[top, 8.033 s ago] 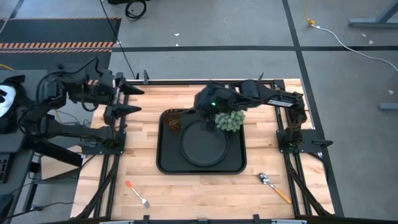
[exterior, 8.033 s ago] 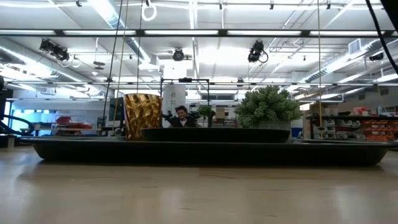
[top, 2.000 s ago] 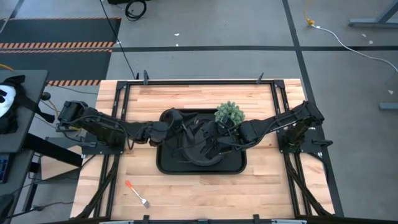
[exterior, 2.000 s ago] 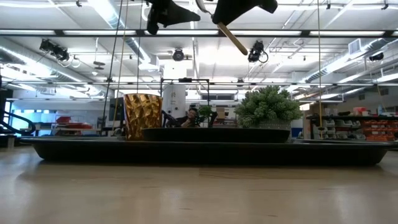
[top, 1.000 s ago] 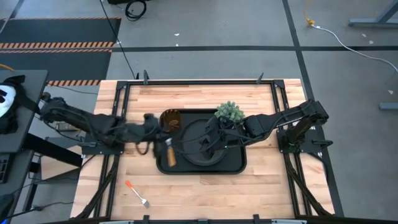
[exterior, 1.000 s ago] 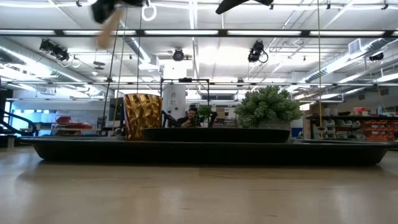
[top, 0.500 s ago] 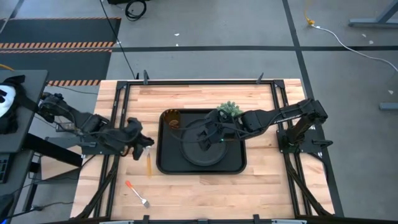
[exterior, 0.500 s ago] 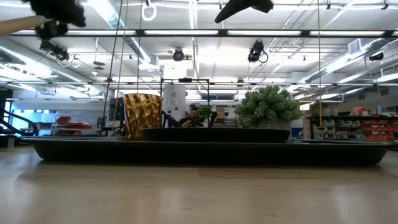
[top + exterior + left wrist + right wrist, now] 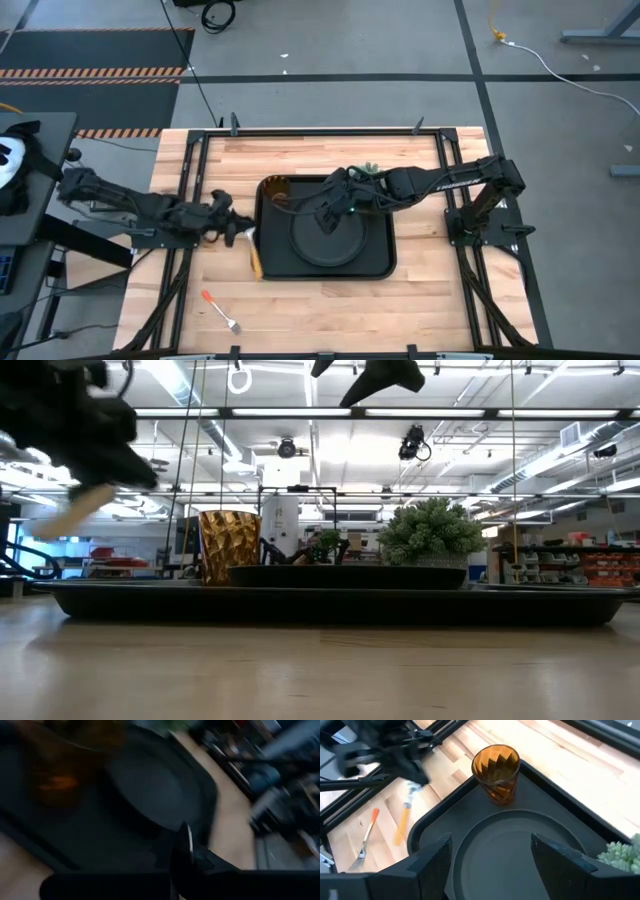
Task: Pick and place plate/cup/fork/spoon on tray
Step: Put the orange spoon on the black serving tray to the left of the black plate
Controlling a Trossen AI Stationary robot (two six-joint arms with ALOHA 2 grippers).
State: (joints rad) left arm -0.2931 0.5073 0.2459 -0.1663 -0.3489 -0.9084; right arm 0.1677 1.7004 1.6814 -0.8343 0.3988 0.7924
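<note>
The black tray (image 9: 375, 262) lies mid-table with the round black plate (image 9: 325, 240) on it and the amber cup (image 9: 496, 772) standing upright in its far-left corner. My left gripper (image 9: 236, 232) hangs just off the tray's left rim, shut on the orange-handled spoon (image 9: 254, 262). My right gripper (image 9: 491, 840) is open above the plate, touching nothing. On the wood near the front-left lies the fork (image 9: 220, 311), flat. My left gripper pinches the spoon at its silver bowl end (image 9: 412, 789) between its two fingers. The orange handle (image 9: 400, 827) hangs slanting down below the fingers, toward the table's near edge. The spoon is clear of the table, beside the tray's left rim.
A green plant ball (image 9: 430, 532) sits on the tray's far-right corner, mostly under my right arm in the high view. Black frame rails (image 9: 190, 200) run along the table's left and right sides. Bare wood (image 9: 330, 310) lies in front of the tray.
My left gripper has carried the spoon from over the tray's left part toward the table's left edge, off the tray, then a little back toward the rim, and has come lower. My right gripper has drawn slightly toward the far edge, staying open.
</note>
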